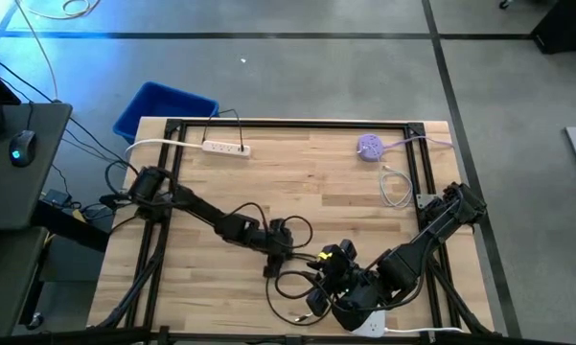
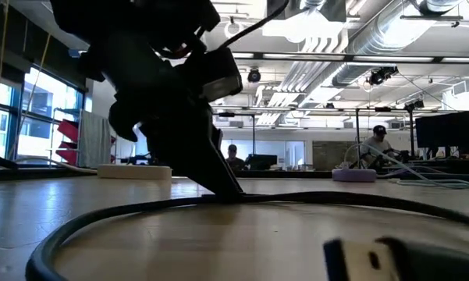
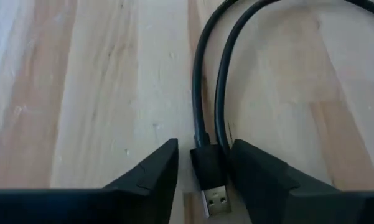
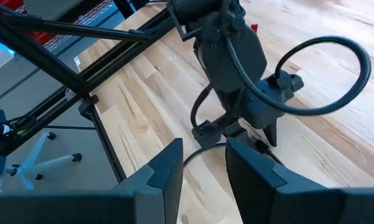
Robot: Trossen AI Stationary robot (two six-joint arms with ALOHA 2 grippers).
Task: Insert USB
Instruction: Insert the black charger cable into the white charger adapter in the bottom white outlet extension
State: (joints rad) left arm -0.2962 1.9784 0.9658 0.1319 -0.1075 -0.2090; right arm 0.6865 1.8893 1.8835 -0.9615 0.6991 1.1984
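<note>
A pale wooden worktop point(image 1: 307, 182) carries a black USB plug point(image 3: 210, 177) with a bare metal end; no writing is readable. Only the left wrist view shows the plug, lying between the left tool's point(image 3: 202, 180) fingers, narrowly parted. The right tool point(image 4: 204, 168), slightly open and empty, hovers nearby above the looping black cable point(image 1: 292, 283).

From my low cam the left arm point(image 2: 172, 101) is just a dark blob blocking the surface point(image 2: 218, 234) behind it. Blurry white-and-black thing point(image 2: 382, 257) is cut off at the bottom, can't tell what. People point(image 2: 232, 156) way back are tiny.
</note>
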